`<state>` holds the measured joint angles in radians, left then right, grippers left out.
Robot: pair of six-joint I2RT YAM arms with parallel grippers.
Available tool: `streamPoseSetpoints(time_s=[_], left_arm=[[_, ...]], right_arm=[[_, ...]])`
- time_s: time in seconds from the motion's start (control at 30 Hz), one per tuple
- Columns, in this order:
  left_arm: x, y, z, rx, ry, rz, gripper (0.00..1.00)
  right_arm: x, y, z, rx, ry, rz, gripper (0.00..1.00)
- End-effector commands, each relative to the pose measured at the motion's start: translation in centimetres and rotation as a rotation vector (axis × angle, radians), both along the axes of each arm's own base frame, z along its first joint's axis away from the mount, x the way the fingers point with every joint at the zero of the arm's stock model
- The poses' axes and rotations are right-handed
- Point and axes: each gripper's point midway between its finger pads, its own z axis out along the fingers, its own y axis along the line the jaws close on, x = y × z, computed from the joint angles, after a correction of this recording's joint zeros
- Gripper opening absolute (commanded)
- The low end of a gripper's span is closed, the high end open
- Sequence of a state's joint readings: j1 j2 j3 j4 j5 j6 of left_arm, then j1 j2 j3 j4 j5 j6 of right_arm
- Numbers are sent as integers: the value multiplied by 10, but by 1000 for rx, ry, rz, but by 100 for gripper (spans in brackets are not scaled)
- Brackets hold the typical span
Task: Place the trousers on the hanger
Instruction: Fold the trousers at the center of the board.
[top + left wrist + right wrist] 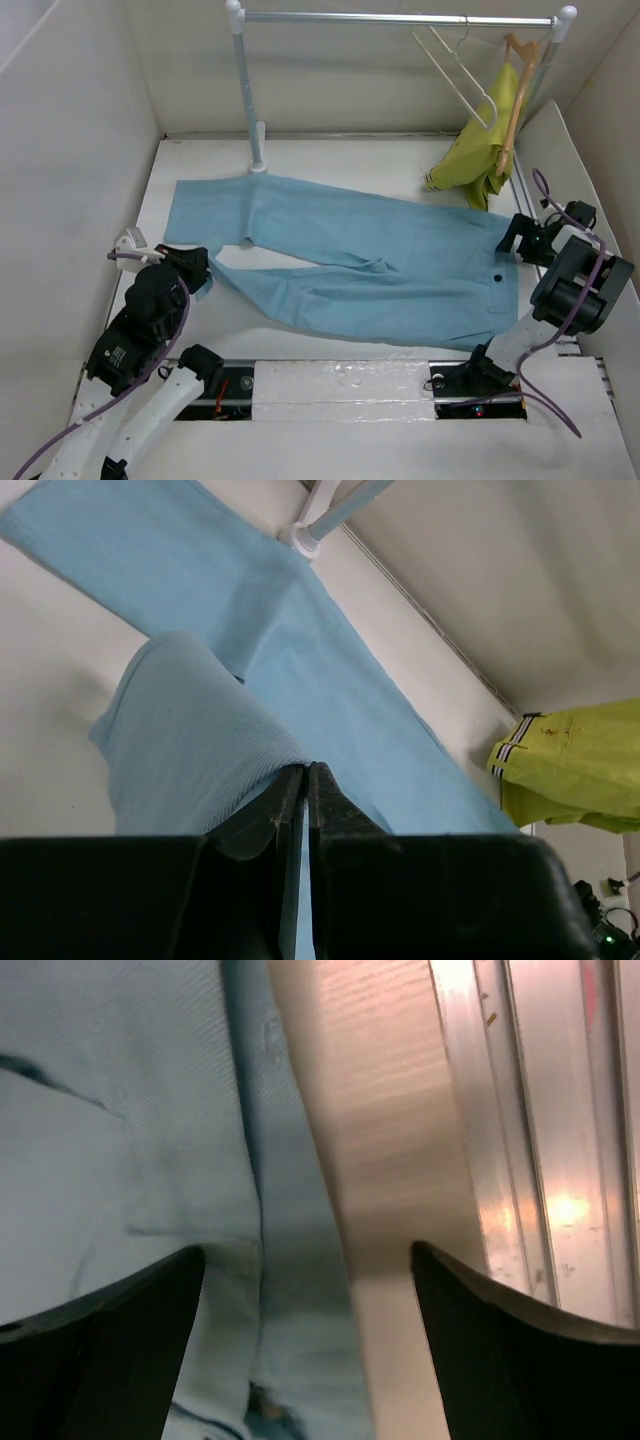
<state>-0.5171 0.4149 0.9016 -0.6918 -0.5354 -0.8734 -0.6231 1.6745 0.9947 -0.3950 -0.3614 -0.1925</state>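
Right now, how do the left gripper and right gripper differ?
The left gripper is shut, pinching a raised leg fold of the trousers; the right gripper is open, gripping nothing. The left gripper is at the leg end, the right gripper over the waistband edge. The left is raised, the right is low, at the trousers.

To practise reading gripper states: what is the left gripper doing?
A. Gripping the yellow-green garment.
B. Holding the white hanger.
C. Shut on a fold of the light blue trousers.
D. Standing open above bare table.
C: in the left wrist view the left gripper has its jaws closed on a fold of the trousers.
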Motion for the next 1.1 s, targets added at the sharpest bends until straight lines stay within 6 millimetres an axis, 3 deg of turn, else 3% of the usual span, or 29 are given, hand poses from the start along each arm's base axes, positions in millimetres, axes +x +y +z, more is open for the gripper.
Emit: streamPoseSetpoints(time_s=[0.0,0.03,0.1,0.13,0.2,0.23,0.27,0.33,0.37,0.43,0.47,0.57,0.63,0.67,0.7,0.77,0.8,0.9,0.93,1.03,1.07], left_arm=[[8,-7,7,-24,-33,-13,0],[9,-7,5,-23,-28,-9,0],[12,-7,4,-26,-28,1,0],[14,-6,3,-19,-23,16,0],[14,-2,3,-8,-19,33,0],[14,0,2,5,-13,43,0],[14,7,1,29,-8,72,0],[13,10,0,44,-3,82,0],[12,13,0,56,1,97,0],[10,17,3,68,1,111,0],[10,20,2,80,8,121,0],[7,22,-2,93,30,124,0],[6,21,-5,95,46,118,0],[4,21,-8,96,57,114,0],[4,20,-9,94,60,108,0],[1,20,-9,87,61,101,0],[1,19,-8,83,58,98,0],[3,14,-6,73,46,71,0],[4,11,-6,72,44,58,0],[5,-5,-11,46,42,-20,0],[5,-12,-9,21,23,-58,0]], right_arm=[[13,3,-11,40,-56,41,89],[14,7,-14,61,-60,48,87],[17,16,-15,111,-79,66,69],[23,22,-13,147,-118,76,33],[27,22,-5,148,-137,74,11],[32,14,10,130,-169,48,2],[38,1,28,77,-188,18,0],[43,1,38,63,-197,17,0],[55,-11,59,20,-237,10,0],[67,-17,76,-5,-255,7,0],[83,-25,90,-30,-280,13,0],[100,-39,95,-49,-257,1,3],[118,-48,91,-51,-237,-6,22],[120,-52,89,-51,-222,-16,46],[123,-54,86,-40,-204,-16,56],[122,-46,93,-43,-206,8,62],[115,-40,93,-50,-183,11,62],[68,-16,110,-99,-199,-36,66],[34,2,105,-99,-187,-57,67],[-21,16,85,-74,-157,-175,65],[-51,23,68,-84,-131,-214,64]])
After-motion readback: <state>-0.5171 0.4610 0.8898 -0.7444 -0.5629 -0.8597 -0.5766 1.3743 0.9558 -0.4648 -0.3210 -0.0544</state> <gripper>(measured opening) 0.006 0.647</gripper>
